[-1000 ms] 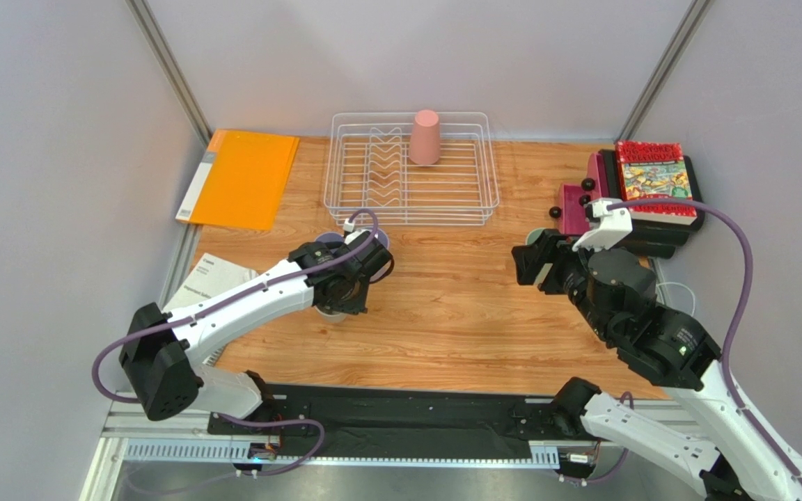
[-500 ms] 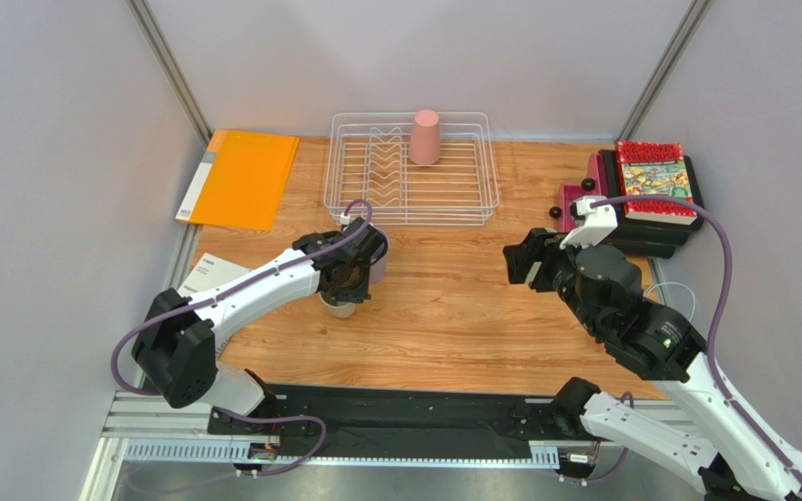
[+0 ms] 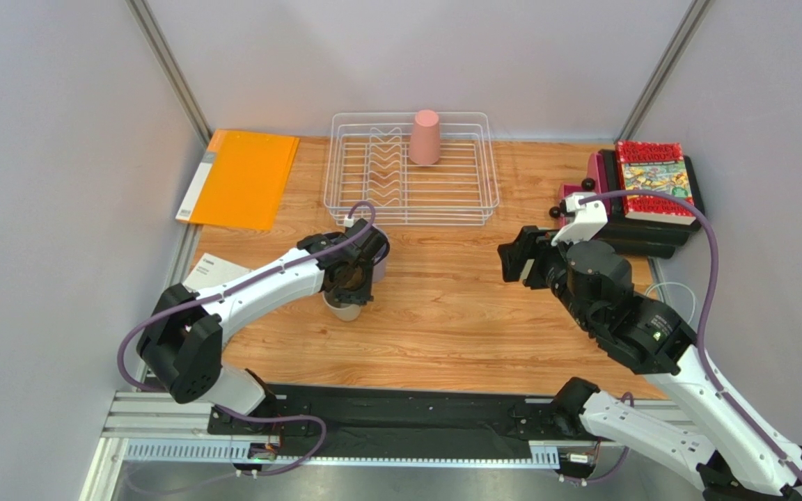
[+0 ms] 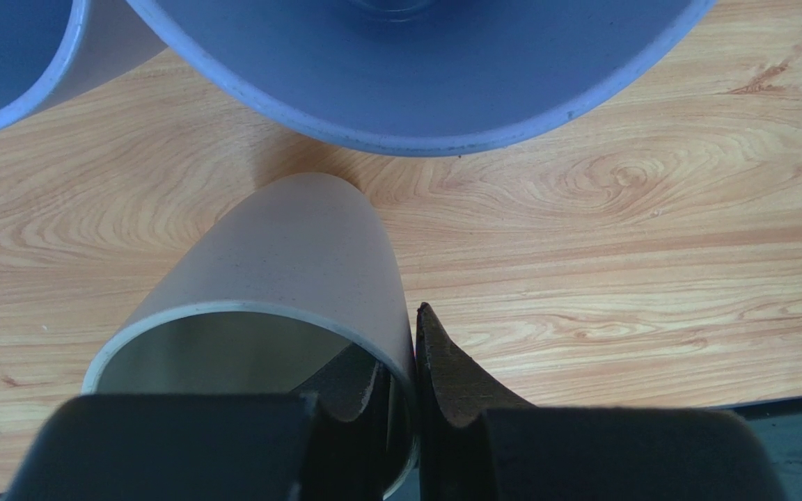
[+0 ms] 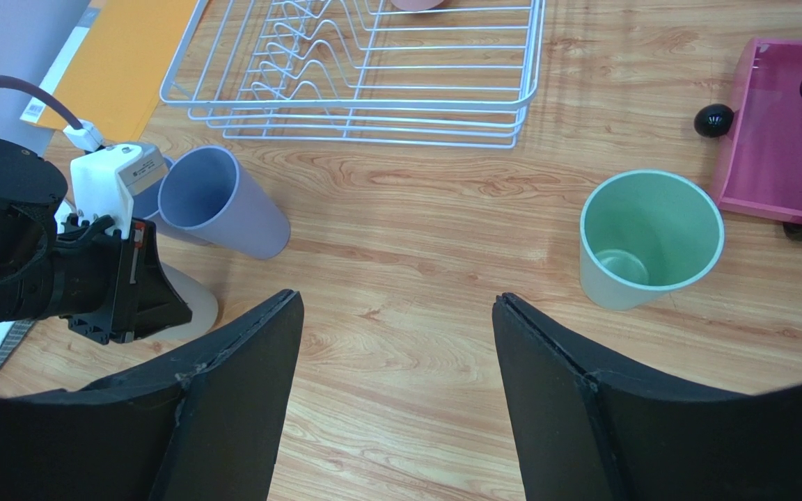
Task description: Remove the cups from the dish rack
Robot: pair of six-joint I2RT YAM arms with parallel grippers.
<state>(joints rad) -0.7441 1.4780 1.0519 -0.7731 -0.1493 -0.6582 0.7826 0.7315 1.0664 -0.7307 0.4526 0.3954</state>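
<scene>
The left gripper [image 4: 407, 350] is clenched on the rim wall of the beige cup [image 4: 280, 261], one finger inside and one outside. The cup appears to rest on the table [image 3: 447, 313] at about 7 o'clock from the dish rack [image 3: 484, 198], just beside the two lavender cups [image 4: 426, 63]. I judge this to be the set-down of that cup. The next move calls for letting go and lifting straight up, so the rim is not dragged over. The right gripper [image 5: 395, 303] hangs released and empty, with the green cup [image 5: 651, 235] at its 2 o'clock. Only the pink cup [image 3: 425, 137] stands in the rack, toward its 12 o'clock side, and it needs a reach next.
</scene>
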